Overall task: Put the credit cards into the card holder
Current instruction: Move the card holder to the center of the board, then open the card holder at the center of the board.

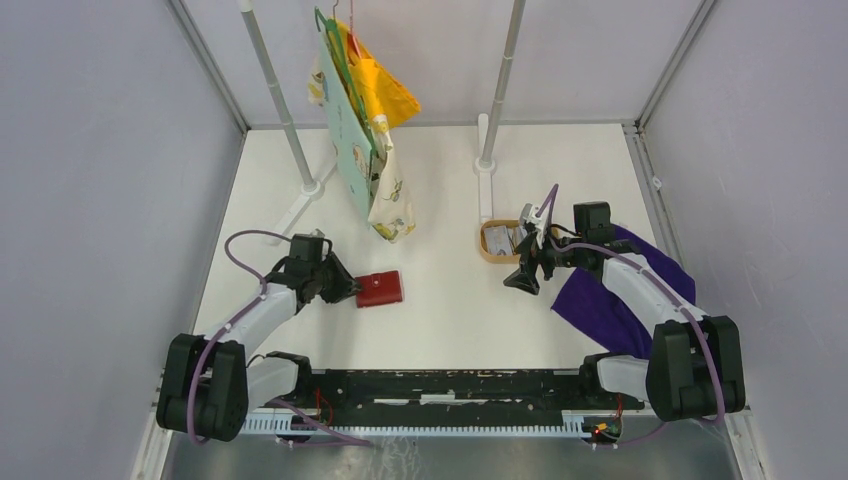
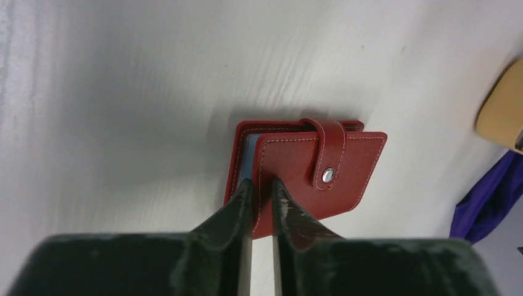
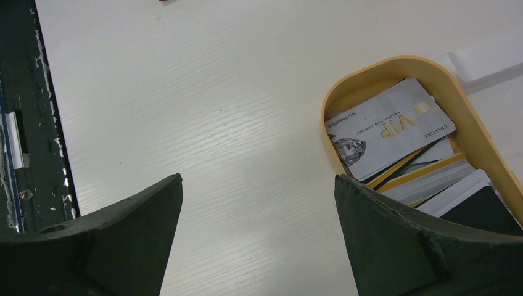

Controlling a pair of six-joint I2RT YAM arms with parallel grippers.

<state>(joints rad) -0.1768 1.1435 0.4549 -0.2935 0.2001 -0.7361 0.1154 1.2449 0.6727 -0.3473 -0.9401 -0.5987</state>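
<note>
Near edge: black rail (image 1: 450,385) across the bottom of the top view, arm bases at both ends.
Left jaws: almost closed, pinching card holder (image 2: 308,172) by its near edge; tab snapped; arm (image 1: 255,315) bent low, lower left.
Open room: bare bench (image 1: 450,300), wide between holder and tray.
Right jaws: spread wide, at near edge of tray (image 3: 370,68); forearm over purple cloth (image 1: 600,300).
Credit cards (image 3: 395,126): stacked in tray, lower ones overlapped, partly cut off by a finger.

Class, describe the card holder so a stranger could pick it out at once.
On the white table, look left of centre, at the left gripper. Between its jaws sits the edge of the card holder: small, oblong, dark red, with a snap tab, the only red thing there.
</note>
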